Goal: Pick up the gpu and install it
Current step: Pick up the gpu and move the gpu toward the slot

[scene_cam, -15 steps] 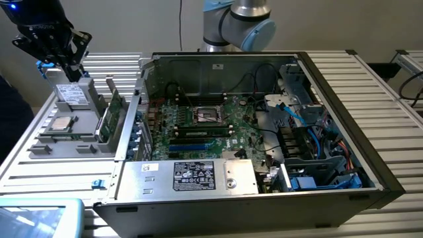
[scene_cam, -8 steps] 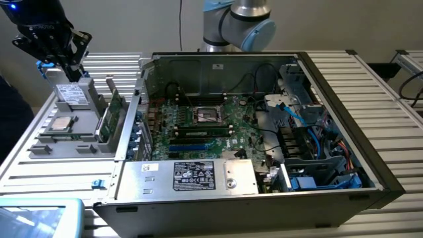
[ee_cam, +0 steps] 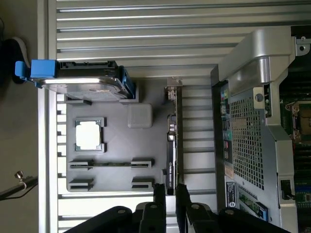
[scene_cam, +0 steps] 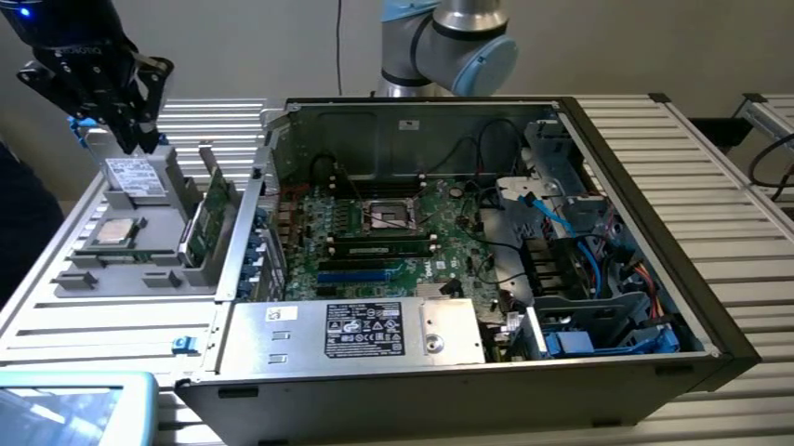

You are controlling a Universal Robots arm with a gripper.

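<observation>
The gpu (scene_cam: 214, 203) is a thin green card standing on edge in the grey parts tray (scene_cam: 137, 269), on the side nearest the open computer case (scene_cam: 645, 307). In the wrist view the gpu (ee_cam: 171, 145) shows edge-on as a dark strip with a silvery bracket at its far end. My gripper (scene_cam: 134, 137) hangs above the tray at the exterior view's upper left, clear of the card. My black fingers (ee_cam: 159, 196) stand a little apart, and the gripper (ee_cam: 170, 193) lines up with the card's near end in the gap. Nothing is held.
The tray also carries a silver hard drive (ee_cam: 82, 80) with blue rails, a square processor (ee_cam: 90, 134) and a narrow memory stick (ee_cam: 112, 164). Inside the case lie the green motherboard (scene_cam: 385, 232), blue slots (scene_cam: 360, 276), a power supply (scene_cam: 372, 330) and cables.
</observation>
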